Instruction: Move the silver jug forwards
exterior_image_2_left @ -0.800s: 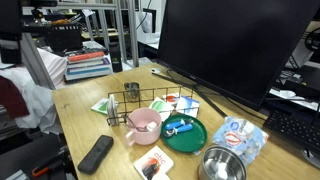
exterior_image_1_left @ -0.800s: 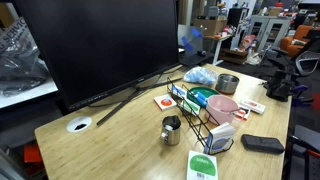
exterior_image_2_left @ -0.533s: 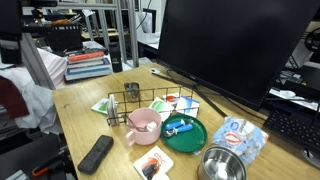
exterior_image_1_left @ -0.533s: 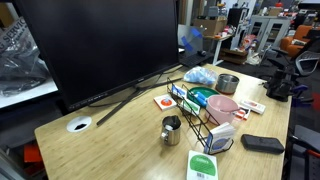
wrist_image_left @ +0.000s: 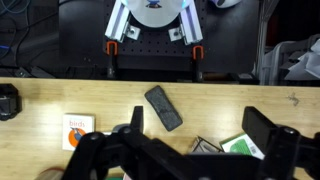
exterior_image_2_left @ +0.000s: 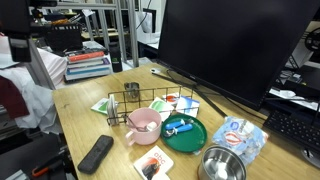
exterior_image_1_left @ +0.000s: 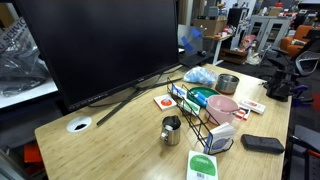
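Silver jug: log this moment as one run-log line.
phase: pre-grasp | silver jug: upright on wooden desk, beside wire rack, untouched | end effector: open, above desk, holding nothing

Wrist view: gripper (wrist_image_left: 188,152) is matte black, chunky, blurred up close, w/ rounded links each side. At the far end, robot base (wrist_image_left: 152,10) is white & round, flanked by pale ribbed brackets (wrist_image_left: 118,20), w/ orange-red clamps (wrist_image_left: 112,47) below them.

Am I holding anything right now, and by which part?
Nothing. The gripper is open and empty in the wrist view; the silver jug stands ungripped.
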